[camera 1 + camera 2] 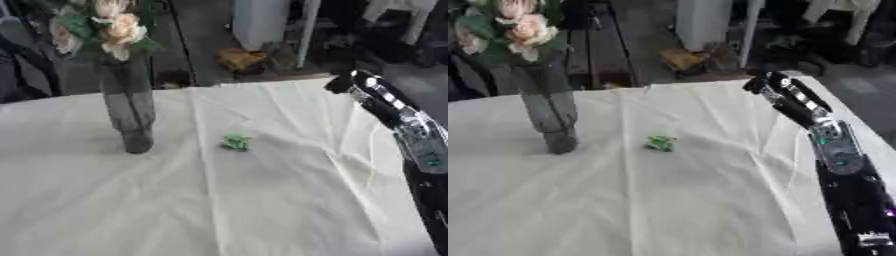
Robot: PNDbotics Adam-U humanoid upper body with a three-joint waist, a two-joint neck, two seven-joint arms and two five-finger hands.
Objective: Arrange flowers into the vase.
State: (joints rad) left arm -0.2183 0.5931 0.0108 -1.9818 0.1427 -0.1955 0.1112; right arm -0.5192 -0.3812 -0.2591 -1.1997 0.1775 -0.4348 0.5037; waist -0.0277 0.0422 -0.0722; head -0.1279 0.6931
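Observation:
A tall grey glass vase (129, 107) stands on the left of the table and holds a bunch of pale peach flowers (118, 30) with green leaves. A small green piece (235, 142), perhaps a leaf, lies on the cloth just right of the vase's foot. My right arm comes up from the lower right corner, and my right hand (350, 84) hovers over the table's far right edge, well away from the vase and the green piece. It holds nothing that I can see. No left hand shows.
A creased cream cloth (219, 210) covers the whole table. Beyond the far edge are a dark floor, a white cabinet (260, 20), a brown object (241, 59) on the floor and chair legs at upper right.

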